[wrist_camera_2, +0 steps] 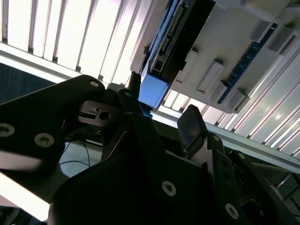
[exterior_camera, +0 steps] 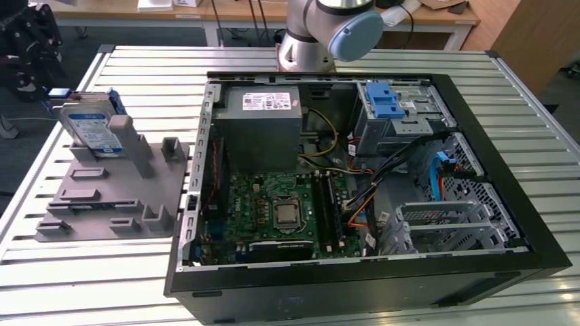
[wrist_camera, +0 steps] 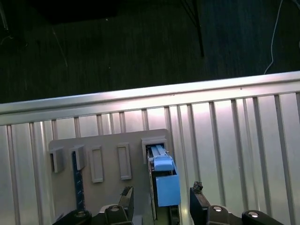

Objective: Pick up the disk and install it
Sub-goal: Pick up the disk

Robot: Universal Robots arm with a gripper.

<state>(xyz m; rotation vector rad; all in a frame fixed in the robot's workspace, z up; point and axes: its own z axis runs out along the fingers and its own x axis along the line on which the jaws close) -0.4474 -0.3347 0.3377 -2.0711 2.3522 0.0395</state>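
Closest to the lens in the exterior view lay one open computer case (exterior_camera: 363, 288) on the slatted surface (exterior_camera: 91, 285). At the exterior view's left, one disk (exterior_camera: 91, 132) stood upright in one grey holder (exterior_camera: 109, 197), its right edge partly hidden behind a post. In the first wrist view the pincer (wrist_camera: 161, 190) stood open, its two fingers (wrist_camera: 125, 197) flanking the disk's blue end with gaps, their bases cut off. The second wrist view showed the disk edge-on, label hidden.

arm (exterior_camera: 313, 30) is standing at the table's (exterior_camera: 109, 278) far edge in the exterior view | gripper (wrist_camera: 161, 202) is hovering over the table's edge | fingers (wrist_camera: 125, 196) are standing apart, touching nothing
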